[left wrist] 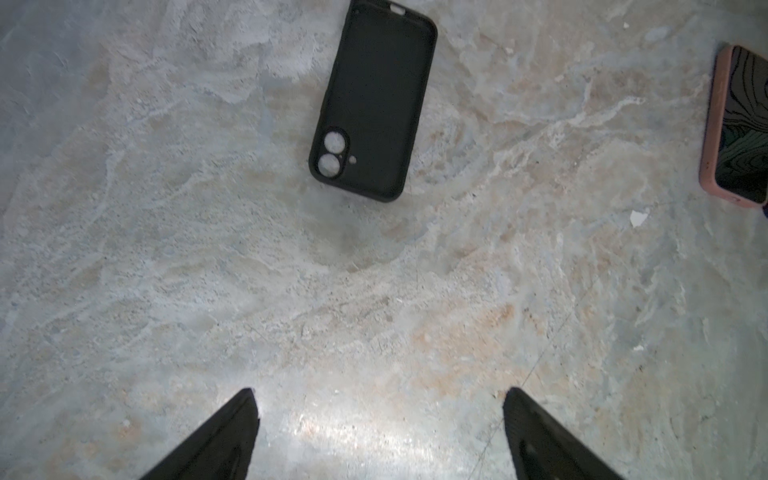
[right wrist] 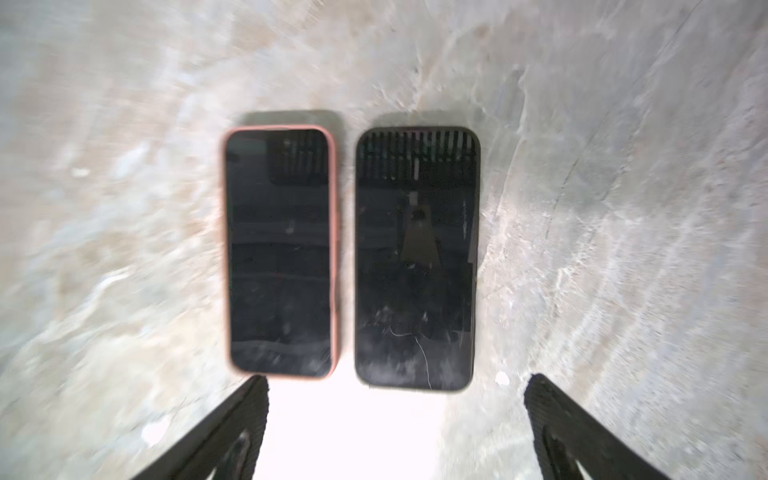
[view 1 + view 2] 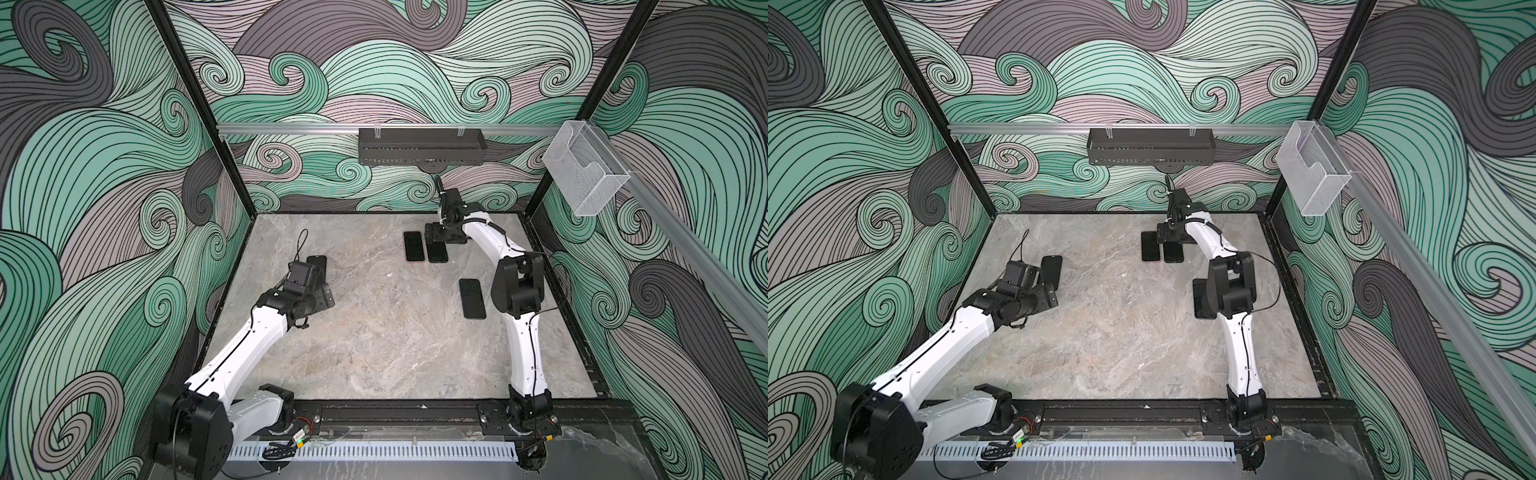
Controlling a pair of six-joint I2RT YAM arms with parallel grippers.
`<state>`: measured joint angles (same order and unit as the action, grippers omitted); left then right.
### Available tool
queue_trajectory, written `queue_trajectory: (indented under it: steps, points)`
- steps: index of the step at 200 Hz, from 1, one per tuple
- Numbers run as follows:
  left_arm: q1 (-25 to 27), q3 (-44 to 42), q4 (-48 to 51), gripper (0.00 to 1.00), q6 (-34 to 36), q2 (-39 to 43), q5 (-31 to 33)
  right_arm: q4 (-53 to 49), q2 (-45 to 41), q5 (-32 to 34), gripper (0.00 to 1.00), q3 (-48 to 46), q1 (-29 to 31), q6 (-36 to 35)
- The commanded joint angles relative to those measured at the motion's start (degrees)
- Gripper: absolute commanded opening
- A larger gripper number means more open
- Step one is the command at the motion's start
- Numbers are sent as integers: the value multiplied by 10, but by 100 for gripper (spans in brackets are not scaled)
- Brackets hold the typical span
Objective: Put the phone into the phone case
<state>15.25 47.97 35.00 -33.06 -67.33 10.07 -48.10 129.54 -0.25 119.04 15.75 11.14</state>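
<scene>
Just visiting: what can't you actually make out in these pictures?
Black case: in a top view, left arm covers one end.
Pink-cased phone: left wrist view, cut by the edge.
Black phone beside it: right wrist view blurred; cased or bare, unclear.
Lone phone: top view, right arm hides part.

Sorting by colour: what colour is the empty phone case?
Black; the empty phone case shows best in the left wrist view.

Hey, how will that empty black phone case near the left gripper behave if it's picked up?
The black case is an empty thin shell, so probably light and apt to flex when squeezed. Its matte finish should grip fairly well. Lying flat on the table, it would likely slide, not tip, if pushed.
</scene>
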Motion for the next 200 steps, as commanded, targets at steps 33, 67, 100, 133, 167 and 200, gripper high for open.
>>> queue_trajectory:
  steps: [33, 67, 100, 133, 167, 200]
  points:
    - [-60, 90, -54, 86, 48, -129, 29, 85, -190, -56, 96, -231, 3, -51]
    - [-90, 154, -76, 69, 69, -227, 26, 139, -310, -91, 91, -378, 11, -39]
    - [-110, 254, -26, 65, 104, -333, 7, 158, -399, -94, 91, -479, 29, -28]
    - [-128, 323, 4, 56, 113, -419, 3, 167, -466, -102, 91, -550, 48, -16]
    - [-145, 357, 16, 55, 116, -475, 1, 171, -534, -102, 91, -605, 62, -3]
    - [-158, 383, 37, 43, 127, -511, -32, 168, -573, -96, 91, -635, 65, 0]
